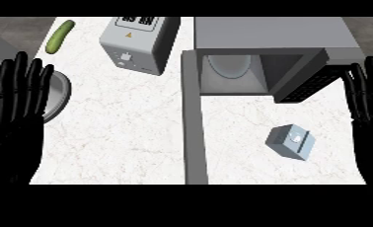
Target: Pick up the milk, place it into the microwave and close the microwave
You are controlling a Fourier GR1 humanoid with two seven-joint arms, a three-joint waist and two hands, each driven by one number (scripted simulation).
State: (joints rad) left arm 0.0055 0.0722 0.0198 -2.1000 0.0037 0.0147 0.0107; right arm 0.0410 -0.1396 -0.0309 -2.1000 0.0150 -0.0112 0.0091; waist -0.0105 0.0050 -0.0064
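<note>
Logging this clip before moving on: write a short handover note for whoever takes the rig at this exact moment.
Left hand: open, fingers up, resting at the view's left edge, holding nothing.
Right hand: open, fingers up, at the right edge, holding nothing.
Milk: on the counter, in front of the microwave, untouched, apart from both hands.
Microwave: door swung open toward the robot, a round plate showing inside.
Done: nothing beyond the door standing open.
Left: grasp the milk, likely with the right hand, set it inside, close the door.
</note>
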